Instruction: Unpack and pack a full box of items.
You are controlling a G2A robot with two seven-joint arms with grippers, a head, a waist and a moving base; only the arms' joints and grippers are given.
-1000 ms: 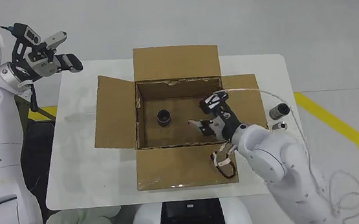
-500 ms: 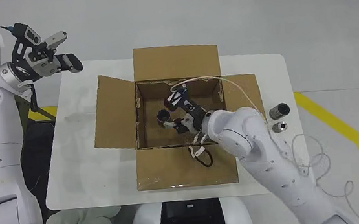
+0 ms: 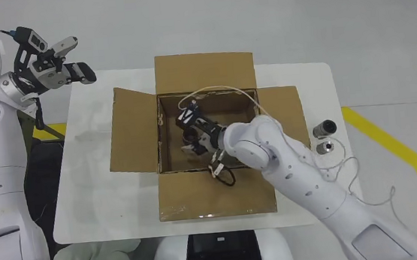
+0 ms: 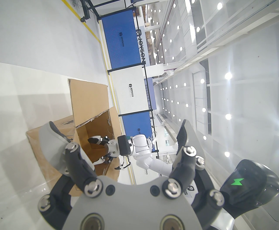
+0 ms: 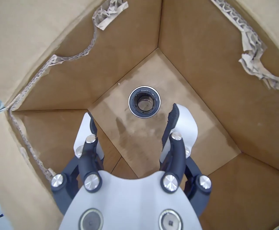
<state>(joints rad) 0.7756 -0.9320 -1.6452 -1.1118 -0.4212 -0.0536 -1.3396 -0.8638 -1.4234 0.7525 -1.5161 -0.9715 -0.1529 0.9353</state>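
cardboard box (image 3: 138, 140) sits open on the white table (image 3: 92, 179), flaps spread. right hand (image 5: 132, 112) hangs inside it, fingers apart and empty, over a black cylinder (image 5: 144, 105) standing on the box floor. left hand (image 4: 117, 130) is raised beyond the table's far left corner, fingers apart. two small cylinders (image 3: 325, 128) rest on the table right of the box.

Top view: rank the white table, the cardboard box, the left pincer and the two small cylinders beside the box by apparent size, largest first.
1. white table
2. cardboard box
3. left pincer, perhaps nearer the camera, so unsure
4. farther cylinder
5. nearer cylinder
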